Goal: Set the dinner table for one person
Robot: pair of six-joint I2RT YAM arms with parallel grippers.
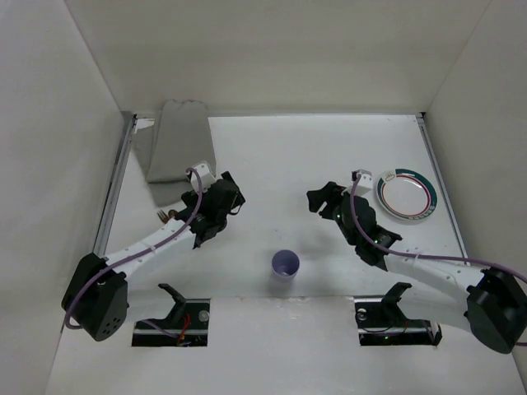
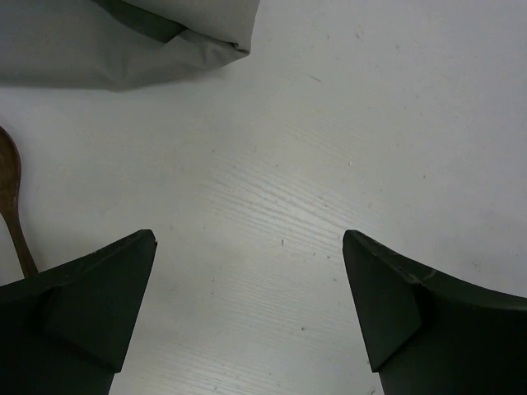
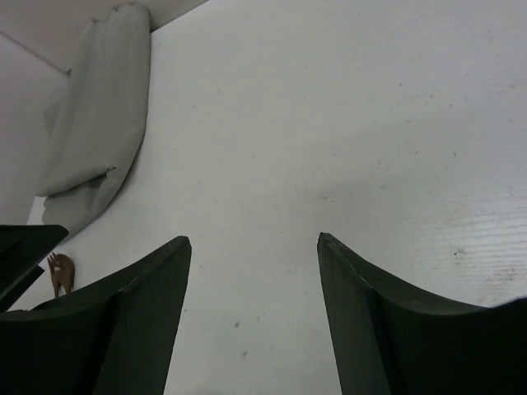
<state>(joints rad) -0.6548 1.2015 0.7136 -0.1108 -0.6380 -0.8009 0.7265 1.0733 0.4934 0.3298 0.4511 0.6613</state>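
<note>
The dinner table (image 1: 288, 156) is a wide white top. A grey cloth placemat (image 1: 175, 138) lies crumpled at its far left corner, also seen in the left wrist view (image 2: 123, 41) and the right wrist view (image 3: 99, 123). A white plate with a green and red rim (image 1: 408, 195) sits at the right. A purple cup (image 1: 286, 264) stands upright near the front middle. A brown wooden spoon (image 2: 12, 206) lies left of my left gripper (image 1: 233, 197), which is open over bare table (image 2: 249, 239). My right gripper (image 1: 318, 197) is open and empty too (image 3: 254, 240).
Metal rails (image 1: 115, 189) run along the table's side edges, with white walls around. The spoon's brown end (image 3: 60, 272) shows beside the left gripper's fingertip (image 3: 25, 243) in the right wrist view. Two black stands (image 1: 173, 309) sit at the near edge.
</note>
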